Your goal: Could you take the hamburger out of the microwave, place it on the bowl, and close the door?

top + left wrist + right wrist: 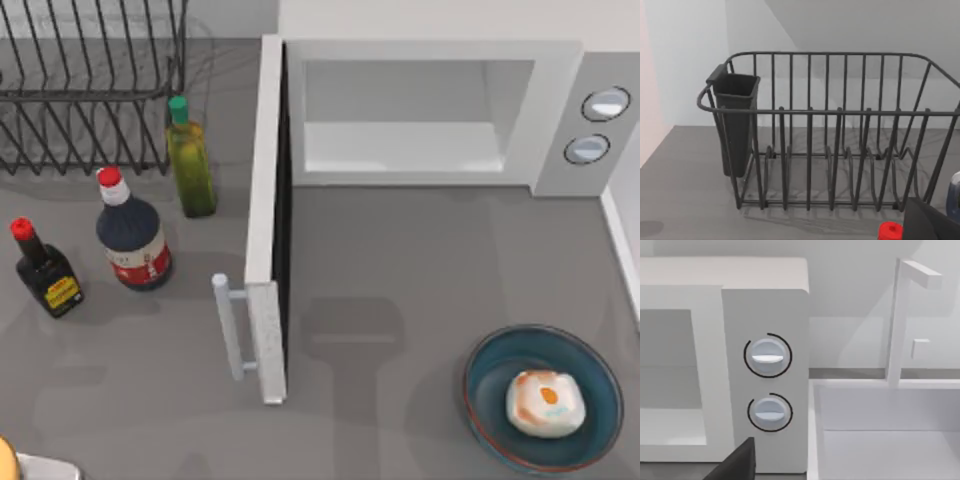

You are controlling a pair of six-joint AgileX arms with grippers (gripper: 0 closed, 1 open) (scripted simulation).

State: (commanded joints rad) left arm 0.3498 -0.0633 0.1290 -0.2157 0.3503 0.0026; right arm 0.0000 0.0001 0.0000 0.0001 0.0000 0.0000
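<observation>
A: Top view: where was the hamburger?
B: In the bowl, near the table's right front. The microwave stood behind, its door swung wide open, edge toward the camera.
A: Anything beside the door?
B: An oil bottle, two dark sauce bottles with unreadable labels, and a rack. Bare table lay before the cavity.
A: Left wrist view?
B: The rack with its cup; I couldn't tell the left gripper's state.
A: Right wrist view?
B: Two knobs, a sink; the right gripper's state was likewise unclear.
</observation>
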